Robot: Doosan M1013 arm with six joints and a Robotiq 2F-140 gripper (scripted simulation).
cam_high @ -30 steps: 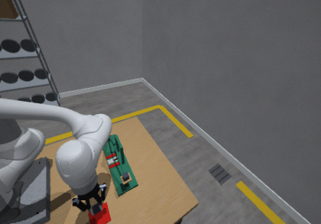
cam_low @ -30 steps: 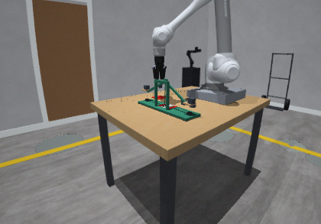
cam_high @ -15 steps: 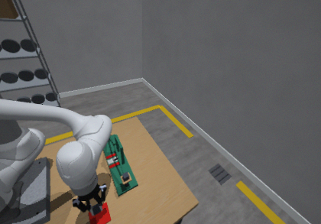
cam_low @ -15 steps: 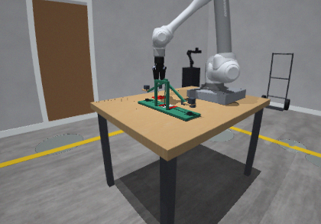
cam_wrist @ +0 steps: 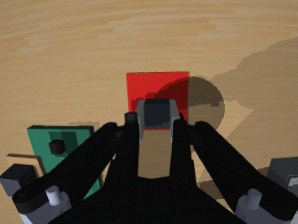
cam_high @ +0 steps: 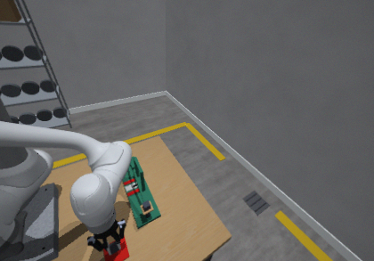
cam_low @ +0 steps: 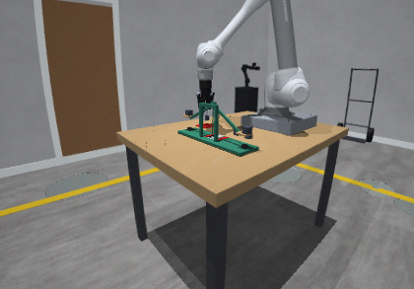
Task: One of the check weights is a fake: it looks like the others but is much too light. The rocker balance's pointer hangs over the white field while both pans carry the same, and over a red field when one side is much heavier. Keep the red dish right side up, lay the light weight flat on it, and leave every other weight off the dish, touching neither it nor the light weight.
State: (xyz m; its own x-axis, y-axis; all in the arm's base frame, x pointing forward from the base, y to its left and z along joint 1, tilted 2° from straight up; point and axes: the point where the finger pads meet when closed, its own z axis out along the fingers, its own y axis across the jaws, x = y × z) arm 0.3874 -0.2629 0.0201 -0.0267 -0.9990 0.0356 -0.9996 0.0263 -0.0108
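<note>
Weight point(cam_wrist: 157, 112) in the hand point(cam_wrist: 157, 123) above the dish point(cam_wrist: 157, 90), balance point(cam_high: 142, 193) beside, all on the table point(cam_high: 196, 229).

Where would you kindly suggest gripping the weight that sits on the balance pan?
Grip its two opposite side faces, coming straight down from above. The weight is a small block sitting upright on the pan with its top free, and the balance frame rises beside it. The gripper holds another weight over the red dish.

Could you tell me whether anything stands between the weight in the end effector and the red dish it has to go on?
Nothing visible does. The end effector holds the dark weight directly above the red dish, with only open air between; the green balance sits off to one side.
</note>
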